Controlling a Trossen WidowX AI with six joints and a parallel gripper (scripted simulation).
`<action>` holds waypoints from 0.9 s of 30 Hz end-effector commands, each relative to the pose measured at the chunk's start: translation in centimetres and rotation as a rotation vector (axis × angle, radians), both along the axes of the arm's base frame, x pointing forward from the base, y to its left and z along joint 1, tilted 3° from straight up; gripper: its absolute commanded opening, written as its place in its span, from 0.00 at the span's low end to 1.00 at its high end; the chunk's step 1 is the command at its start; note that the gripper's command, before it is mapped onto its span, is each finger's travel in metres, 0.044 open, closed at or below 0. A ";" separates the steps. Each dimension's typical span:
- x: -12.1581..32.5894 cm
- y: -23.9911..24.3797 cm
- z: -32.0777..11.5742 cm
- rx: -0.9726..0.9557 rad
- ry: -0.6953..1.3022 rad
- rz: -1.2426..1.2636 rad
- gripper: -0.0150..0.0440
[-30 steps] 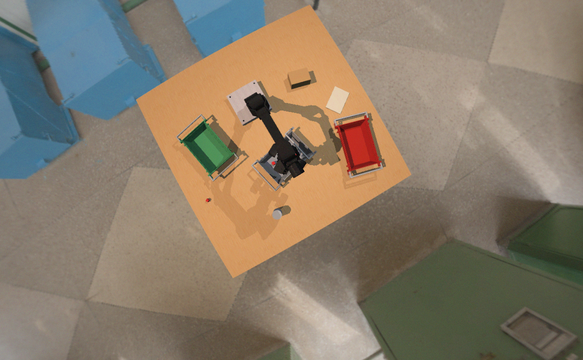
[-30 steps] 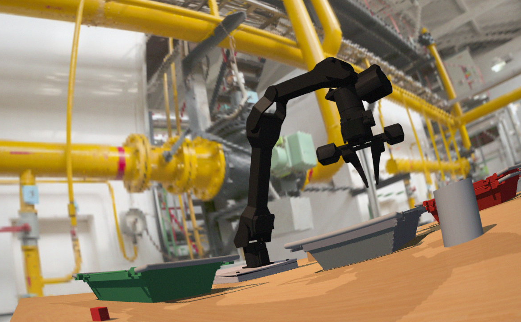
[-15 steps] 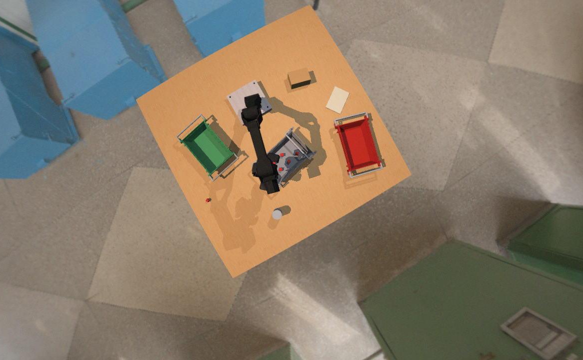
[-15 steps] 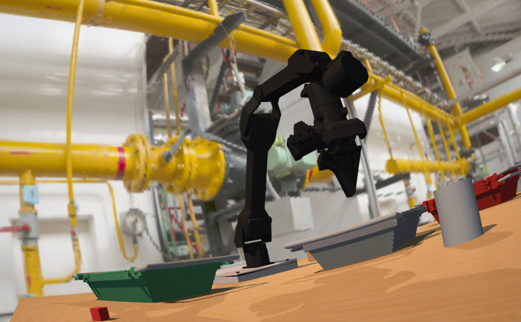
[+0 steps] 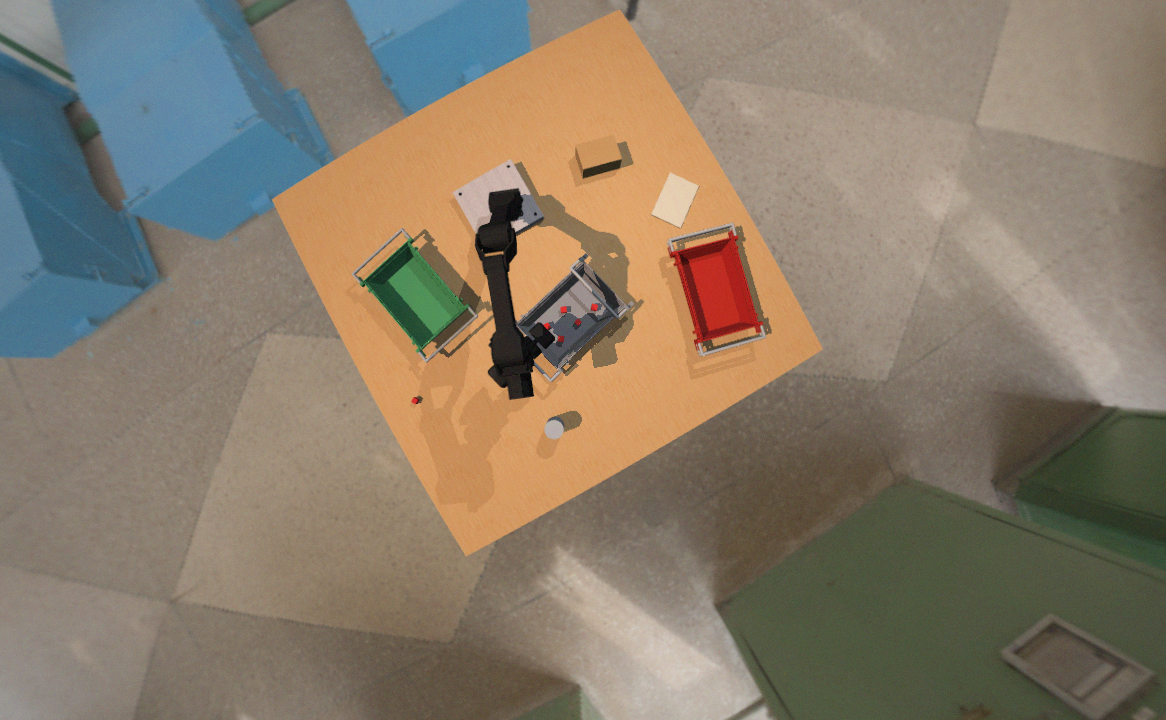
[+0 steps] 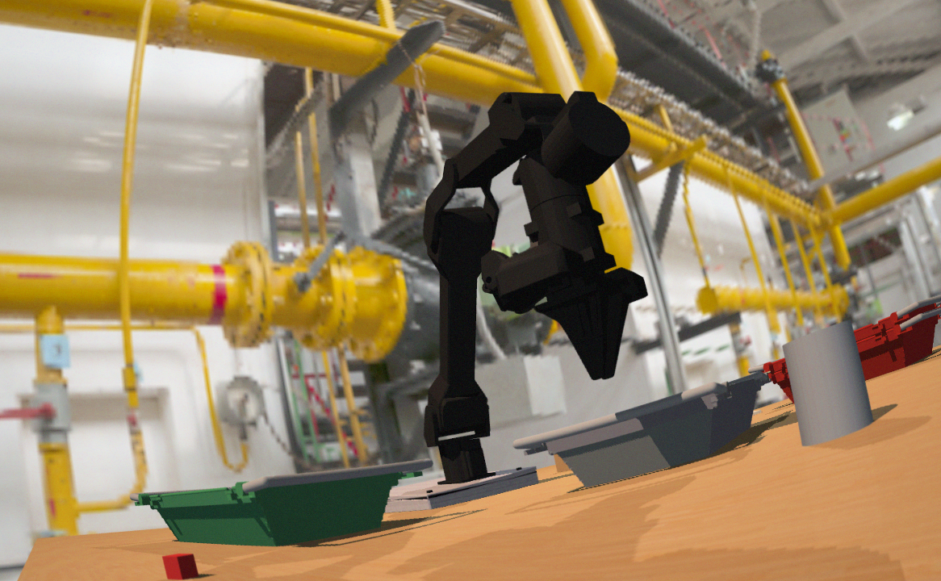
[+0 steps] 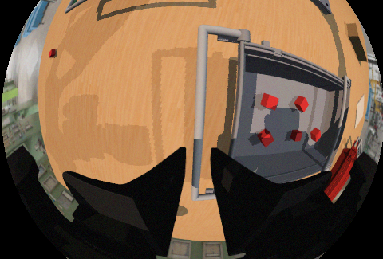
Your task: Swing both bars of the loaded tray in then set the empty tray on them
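The loaded grey tray (image 5: pixel 591 338) (image 6: pixel 608 456) (image 7: pixel 248 103) holds several red blocks. Its right wire bar (image 5: pixel 597 296) lies in across the top near that end. Its left wire bar (image 7: pixel 202 92) is swung out beyond the other end. My gripper (image 6: pixel 602 376) (image 7: pixel 198 153) is slightly open, with nothing between the fingers. It points down above the swung-out bar, clear of it. The arm hides the fingertips in the top view. The green tray (image 5: pixel 417 291) (image 6: pixel 325 509) and the red tray (image 5: pixel 714 291) (image 6: pixel 900 353) are empty, their bars out over their ends.
A grey cylinder (image 5: pixel 554 428) (image 6: pixel 826 386) stands near the grey tray. A loose red block (image 5: pixel 416 400) (image 6: pixel 181 566) (image 7: pixel 52 53) lies near the table edge. A tan box (image 5: pixel 599 154) and a cream card (image 5: pixel 675 199) lie beyond the trays. The arm's base plate (image 5: pixel 480 192) is between green tray and box.
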State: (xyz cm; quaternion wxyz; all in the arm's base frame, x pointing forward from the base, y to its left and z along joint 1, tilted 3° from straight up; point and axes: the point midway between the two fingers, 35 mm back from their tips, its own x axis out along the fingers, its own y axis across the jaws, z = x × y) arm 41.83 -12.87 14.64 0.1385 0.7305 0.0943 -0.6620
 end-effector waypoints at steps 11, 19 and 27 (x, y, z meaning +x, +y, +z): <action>0.5 -0.1 -4.5 0.007 0.007 -0.006 0.40; 0.5 -0.2 -6.0 0.007 0.007 -0.006 0.40; -0.1 1.2 -3.7 0.009 0.008 -0.006 0.40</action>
